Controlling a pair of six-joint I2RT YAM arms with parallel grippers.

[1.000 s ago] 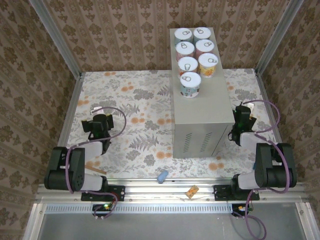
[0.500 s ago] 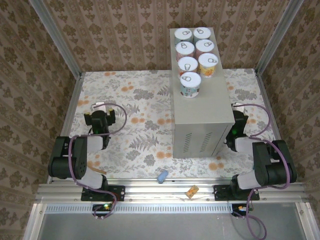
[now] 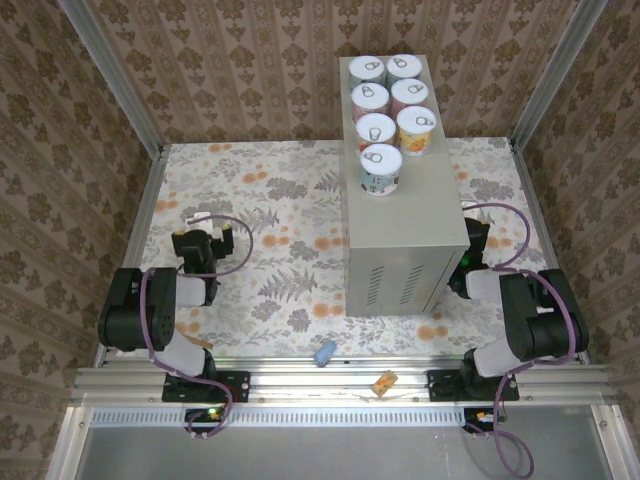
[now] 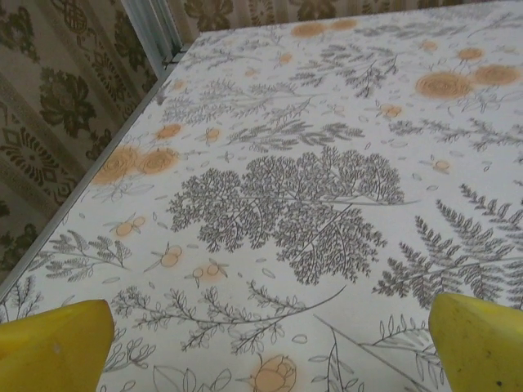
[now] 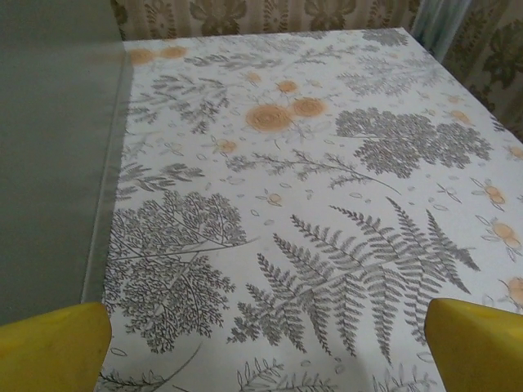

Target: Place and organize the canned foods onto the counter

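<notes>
On the far end of the tall light-grey rectangular metal worktop stand seven small cylindrical pastel-labelled tins, upright: four in the left file, three in the right, the files running away from the arms. The right hand sits just beside the worktop's right flank, nearer than the left hand; the tins lie ahead, above and leftward of it. Both hands released, nothing held. One blue lump, one tan block by the near rail. No tin found off the worktop; placing judged complete.
</notes>
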